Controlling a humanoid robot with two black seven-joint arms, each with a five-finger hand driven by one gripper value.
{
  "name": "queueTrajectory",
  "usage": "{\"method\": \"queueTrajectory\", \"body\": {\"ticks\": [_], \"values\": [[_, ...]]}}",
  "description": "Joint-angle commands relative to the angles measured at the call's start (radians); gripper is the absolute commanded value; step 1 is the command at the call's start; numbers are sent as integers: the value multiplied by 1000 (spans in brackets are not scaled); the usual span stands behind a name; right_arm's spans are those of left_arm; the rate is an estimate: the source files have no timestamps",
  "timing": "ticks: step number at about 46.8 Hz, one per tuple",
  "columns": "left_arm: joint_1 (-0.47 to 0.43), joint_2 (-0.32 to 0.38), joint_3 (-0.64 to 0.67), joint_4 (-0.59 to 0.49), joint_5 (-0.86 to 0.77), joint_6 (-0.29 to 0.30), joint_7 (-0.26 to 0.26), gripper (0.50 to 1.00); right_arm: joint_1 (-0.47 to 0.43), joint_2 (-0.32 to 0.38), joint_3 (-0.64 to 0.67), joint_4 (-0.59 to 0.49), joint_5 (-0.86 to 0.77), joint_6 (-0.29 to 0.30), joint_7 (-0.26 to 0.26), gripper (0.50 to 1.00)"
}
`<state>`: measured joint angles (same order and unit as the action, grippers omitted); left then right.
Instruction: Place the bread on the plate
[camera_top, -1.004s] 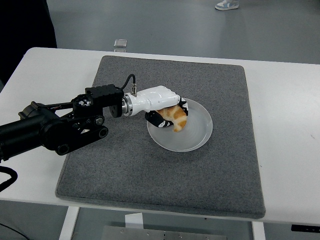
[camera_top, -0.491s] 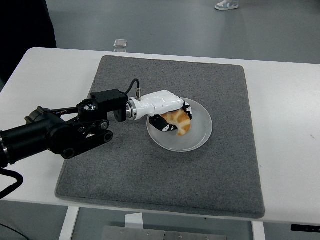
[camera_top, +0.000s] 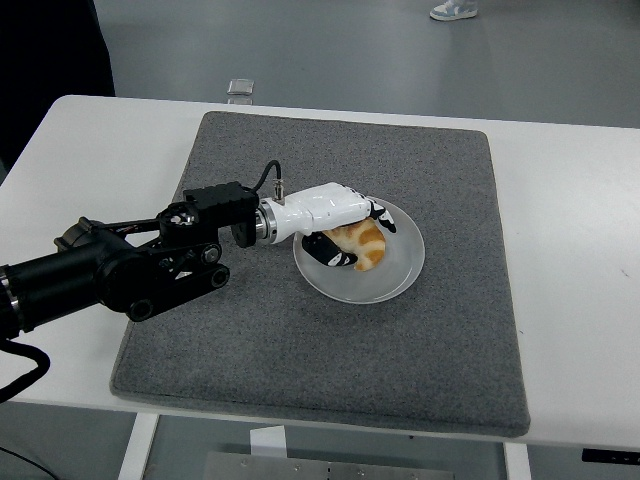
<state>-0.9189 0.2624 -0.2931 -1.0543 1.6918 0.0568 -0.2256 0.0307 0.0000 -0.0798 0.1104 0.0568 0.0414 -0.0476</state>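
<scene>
Lowered since earlier, bread (camera_top: 364, 243) lies upright-long on plate (camera_top: 400, 275), left hand (camera_top: 335, 215) opening.

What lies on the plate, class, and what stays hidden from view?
On the plate lies the bread, with the left hand over its upper part. Whether the fingers grip it is hidden.

I see the mat (camera_top: 330, 330) lying in the middle of the table (camera_top: 580, 250), reaching almost to its near edge. The plate (camera_top: 395, 280) sits on the mat, a little toward the far edge from centre. The bread (camera_top: 366, 244) lies around the plate's middle. My left hand (camera_top: 330, 215) reaches in from the left edge, over the bread.
</scene>
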Motion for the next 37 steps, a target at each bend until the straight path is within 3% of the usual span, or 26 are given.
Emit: {"method": "queueTrajectory", "body": {"ticks": [1,7,13,21,30,34,37], "values": [[0,0,-1,-1,-3,1,0,902,0,0,-1,0,0,0,0,952],[0,1,-12,-6,-17,1,0,990,0,0,0,0,0,0,0,952],[-1,9,-15,-19,-113,0,0,992,0,0,0,0,0,0,0,952],[-20,20,-17,-35,-360,-12,0,994,0,0,0,0,0,0,0,952],[-101,89,-18,-29,-631,-26,2,994,0,0,0,0,0,0,0,952],[-138,116,-17,-29,-770,-51,2,994,0,0,0,0,0,0,0,952],[-170,167,-21,-29,-901,-110,2,994,0,0,0,0,0,0,0,952]]}}
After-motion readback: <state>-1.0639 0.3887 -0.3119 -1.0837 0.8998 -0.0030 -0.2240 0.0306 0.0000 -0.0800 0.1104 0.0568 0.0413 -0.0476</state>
